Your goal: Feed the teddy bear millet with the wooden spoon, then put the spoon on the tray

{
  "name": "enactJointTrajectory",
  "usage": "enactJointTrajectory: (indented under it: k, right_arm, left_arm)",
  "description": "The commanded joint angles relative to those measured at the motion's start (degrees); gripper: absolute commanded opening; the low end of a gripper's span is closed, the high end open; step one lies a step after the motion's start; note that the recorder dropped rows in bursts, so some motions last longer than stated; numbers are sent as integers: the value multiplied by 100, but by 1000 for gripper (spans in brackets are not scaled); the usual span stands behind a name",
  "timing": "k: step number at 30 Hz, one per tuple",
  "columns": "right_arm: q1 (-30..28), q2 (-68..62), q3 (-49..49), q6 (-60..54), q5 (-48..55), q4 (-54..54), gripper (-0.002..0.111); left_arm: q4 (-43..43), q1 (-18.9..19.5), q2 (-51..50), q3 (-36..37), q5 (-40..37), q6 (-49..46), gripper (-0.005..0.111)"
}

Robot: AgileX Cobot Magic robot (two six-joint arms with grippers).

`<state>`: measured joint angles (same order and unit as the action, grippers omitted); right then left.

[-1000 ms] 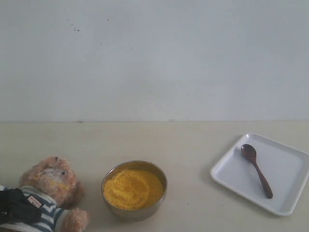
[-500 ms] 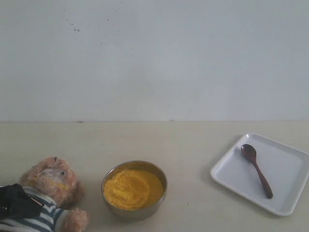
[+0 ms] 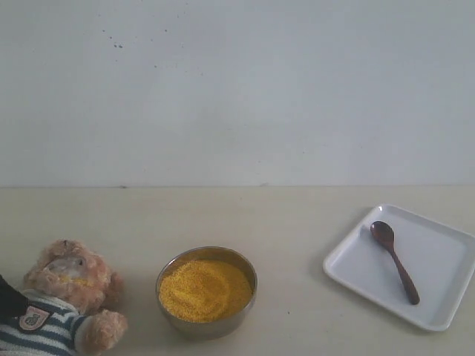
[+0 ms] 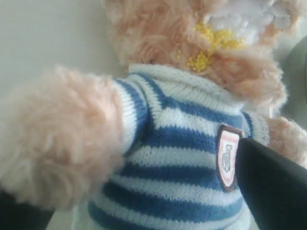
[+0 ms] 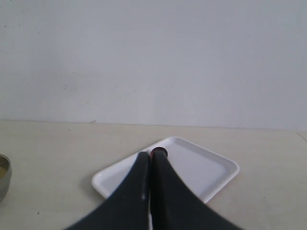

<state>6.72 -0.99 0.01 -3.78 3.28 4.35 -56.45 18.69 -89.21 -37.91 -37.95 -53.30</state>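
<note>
Clerk: Position of the wooden spoon (image 3: 395,263)?

Inspector: It lies flat inside the tray (image 3: 438,259), at the right end of the table (image 3: 297,222). Its bowl end points toward the wall and its handle toward the near edge. Nothing touches it.

Clerk: The right gripper (image 5: 151,160)?

Inspector: The fingers are pressed together with nothing between them. The gripper points at the tray, and the spoon's bowl end shows just past the tips.

Clerk: The left gripper (image 4: 139,182)?

Inspector: Spread wide. Its dark fingers (image 4: 273,187) stand either side of the teddy bear (image 3: 67,285), with the striped torso and one fluffy arm between them. One finger sits just beside the chest badge (image 4: 228,155); contact cannot be confirmed. No grip is seen.

Clerk: The bear and the millet (image 3: 205,289)?

Inspector: The bear lies on its back at the table's near left corner, with yellow grains (image 4: 208,48) stuck at its muzzle. The millet fills the steel bowl (image 3: 208,326), just right of the bear and well apart from the tray.
</note>
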Motion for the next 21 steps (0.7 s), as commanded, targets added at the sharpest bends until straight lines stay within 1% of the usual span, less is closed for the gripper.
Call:
enactJointTrajectory:
  k: [1, 3, 10, 12, 18, 21]
  right_arm:
    - [-23, 36, -1, -3, -11, 3, 0]
    - [-23, 36, -1, -3, -11, 3, 0]
    - [-23, 36, -1, -3, -11, 3, 0]
    - [-23, 36, -1, -3, -11, 3, 0]
    - [-23, 36, -1, -3, -11, 3, 0]
    - [-23, 36, -1, -3, -11, 3, 0]
  left_arm:
    - [190, 241, 685, -18, 232, 535, 87]
    - [190, 275, 963, -18, 232, 675, 87]
    - [190, 275, 1416, -18, 42, 910, 86]
    - [190, 275, 1555, -18, 42, 1102, 80]
    - [190, 275, 1924, -18, 29, 1345, 58]
    - [190, 275, 2019, -18, -112, 1508, 47]
